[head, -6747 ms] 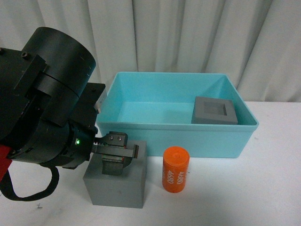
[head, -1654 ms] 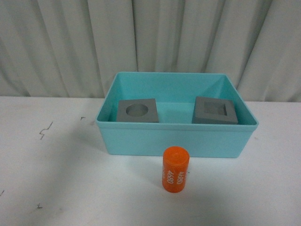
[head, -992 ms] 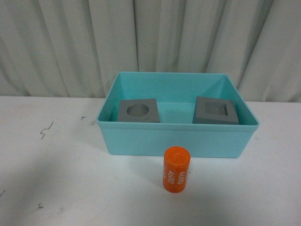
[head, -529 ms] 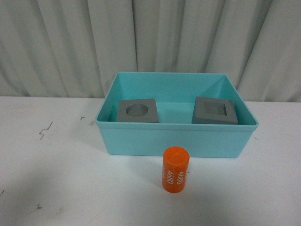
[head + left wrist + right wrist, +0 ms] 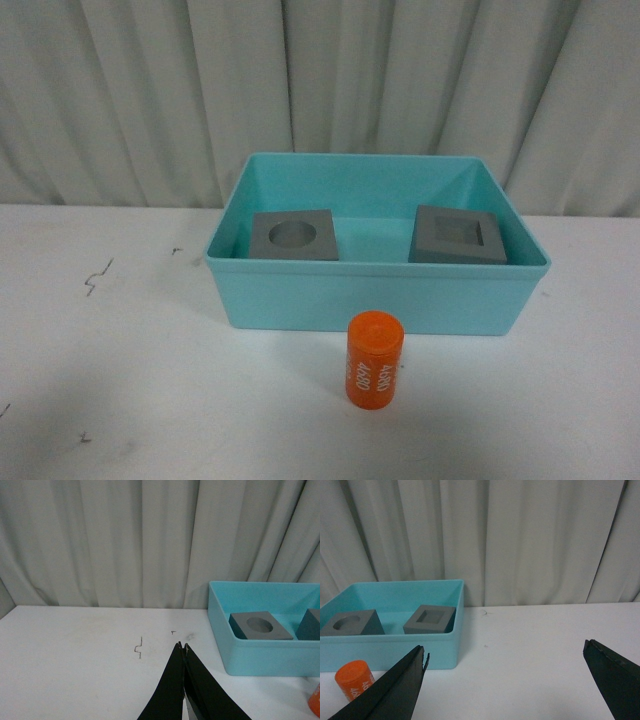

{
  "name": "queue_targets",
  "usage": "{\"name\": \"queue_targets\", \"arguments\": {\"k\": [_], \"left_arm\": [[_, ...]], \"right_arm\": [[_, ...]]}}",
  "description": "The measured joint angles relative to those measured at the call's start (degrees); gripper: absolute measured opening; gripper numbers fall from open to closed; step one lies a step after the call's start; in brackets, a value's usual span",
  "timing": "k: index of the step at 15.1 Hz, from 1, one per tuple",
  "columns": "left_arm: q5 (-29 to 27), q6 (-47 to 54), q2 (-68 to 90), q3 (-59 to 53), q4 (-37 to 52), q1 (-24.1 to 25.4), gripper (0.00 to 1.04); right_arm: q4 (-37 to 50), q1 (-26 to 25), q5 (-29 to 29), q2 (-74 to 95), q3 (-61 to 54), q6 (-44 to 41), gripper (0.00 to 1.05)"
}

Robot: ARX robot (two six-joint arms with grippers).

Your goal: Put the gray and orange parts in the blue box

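Standing outside blue box (image 5: 375, 298) front wall: orange cylinder (image 5: 374, 362) | right tool (image 5: 505, 647) spread

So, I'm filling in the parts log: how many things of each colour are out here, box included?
Turquoise: 1, the turquoise plastic box.
Gray: 2, the matte gray cube with a round recess and the matte gray cube with a square recess, both inside it.
Orange: 1, the orange cylinder with white lettering, standing outside it.
Total: 4.
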Motion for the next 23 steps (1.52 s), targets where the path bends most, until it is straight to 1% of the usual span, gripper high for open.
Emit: {"name": "queue_targets", "arguments": {"k": [5,6,7,10,11,12,15,17,18,19,20,21,22,23], "left_arm": [[0.02,0.02,-5.11,0.02,-5.14,0.0,0.02],[0.31,0.02,-10.99,0.04,-14.16,0.0,0.02],[0.13,0.02,-14.43,0.09,-13.68,0.0,0.02],[0.07,-0.02,-14.34,0.04,-14.71,0.0,0.03],[0.07,0.0,-14.34,0.04,-14.71,0.0,0.16],[0.07,0.02,-14.34,0.04,-14.71,0.0,0.27],[0.07,0.0,-14.34,0.04,-14.71,0.0,0.65],[0.07,0.0,-14.34,0.04,-14.71,0.0,0.92],[0.07,0.04,-14.34,0.04,-14.71,0.0,0.99],[0.07,0.04,-14.34,0.04,-14.71,0.0,0.98],[0.09,0.04,-14.34,0.04,-14.71,0.0,0.98],[0.07,0.04,-14.34,0.04,-14.67,0.0,0.98],[0.07,0.04,-14.34,0.04,-14.67,0.0,0.98],[0.04,0.04,-14.34,0.04,-14.64,0.0,0.98]], "right_arm": [[0.0,0.0,0.0,0.0,0.0,-0.02,0.98],[0.0,0.0,0.0,0.0,0.0,0.0,0.98],[-0.02,0.0,0.0,0.0,0.0,-0.02,0.98],[0.02,0.0,0.0,0.0,0.0,0.0,0.98],[0.02,0.0,0.0,0.0,0.0,-0.02,0.98],[0.02,0.0,0.0,0.0,0.0,-0.02,0.98],[0.02,0.0,0.0,0.0,0.0,-0.02,0.98],[0.02,0.0,0.0,0.0,0.0,0.0,0.98],[0.02,0.0,0.0,0.0,0.0,-0.02,0.98],[0.26,1.29,3.15,0.85,0.11,0.07,0.98],[6.64,5.57,9.77,9.94,2.21,0.57,0.98],[14.03,6.64,10.25,19.85,6.6,1.31,0.98],[20.92,6.67,9.35,29.7,12.02,2.29,0.98],[24.52,6.86,6.97,39.8,17.99,4.28,0.98]]}}
